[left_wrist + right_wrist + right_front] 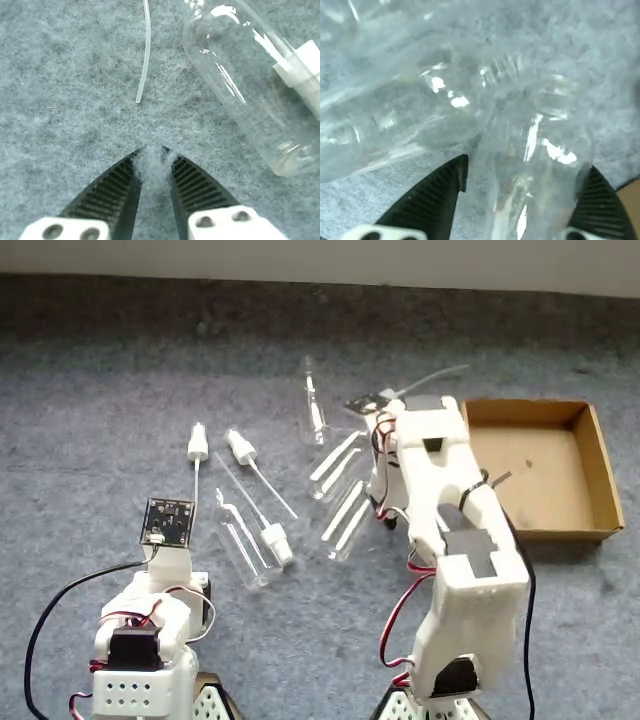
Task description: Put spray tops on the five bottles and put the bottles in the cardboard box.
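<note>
The right arm stretches toward the tabletop's far edge. Its right gripper [527,167] is just beside the cardboard box [540,480], with fingers wide on either side of a clear bottle [535,135] lying lengthwise between them. Near the near-left corner, the left gripper [152,150] points down, fingers narrowly apart on nothing. Beside it another bottle [240,80] lies diagonally, a spray top [305,62] against it.

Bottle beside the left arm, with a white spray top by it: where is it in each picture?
High view: the bottle lies left of middle, just ahead of the left arm.
Left wrist view: the bottle lies just beyond the left gripper, aslant.
Right wrist view: two other bottles lie here instead.
Shared landmark: the thin tube beside it.
</note>
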`<state>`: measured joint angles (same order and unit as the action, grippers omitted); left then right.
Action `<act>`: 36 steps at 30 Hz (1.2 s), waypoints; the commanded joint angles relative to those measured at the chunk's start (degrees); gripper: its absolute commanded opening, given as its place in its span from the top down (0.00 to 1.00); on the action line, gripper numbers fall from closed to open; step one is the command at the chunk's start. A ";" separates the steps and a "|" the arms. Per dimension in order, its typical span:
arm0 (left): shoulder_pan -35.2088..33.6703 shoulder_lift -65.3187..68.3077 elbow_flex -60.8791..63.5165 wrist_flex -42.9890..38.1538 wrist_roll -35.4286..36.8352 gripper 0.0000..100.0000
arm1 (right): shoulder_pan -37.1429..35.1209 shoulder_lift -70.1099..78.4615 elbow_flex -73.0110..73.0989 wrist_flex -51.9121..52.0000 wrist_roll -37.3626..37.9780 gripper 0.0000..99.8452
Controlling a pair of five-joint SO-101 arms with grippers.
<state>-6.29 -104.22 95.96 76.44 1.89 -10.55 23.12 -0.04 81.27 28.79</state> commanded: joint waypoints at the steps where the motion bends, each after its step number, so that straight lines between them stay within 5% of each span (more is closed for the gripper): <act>1: 0.92 -0.31 1.10 0.00 -0.18 0.99 | -0.40 0.40 -2.77 -2.15 0.09 0.69; 19: 0.92 -0.31 1.10 0.00 -0.18 0.99 | 0.31 -1.10 -3.56 7.25 -1.41 0.90; 36: 0.92 -0.31 1.10 0.00 -0.18 0.99 | 6.29 -44.09 0.75 15.96 -2.64 0.90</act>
<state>-6.29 -104.22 95.96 76.44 1.89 -4.75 -10.11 -0.66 95.78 28.00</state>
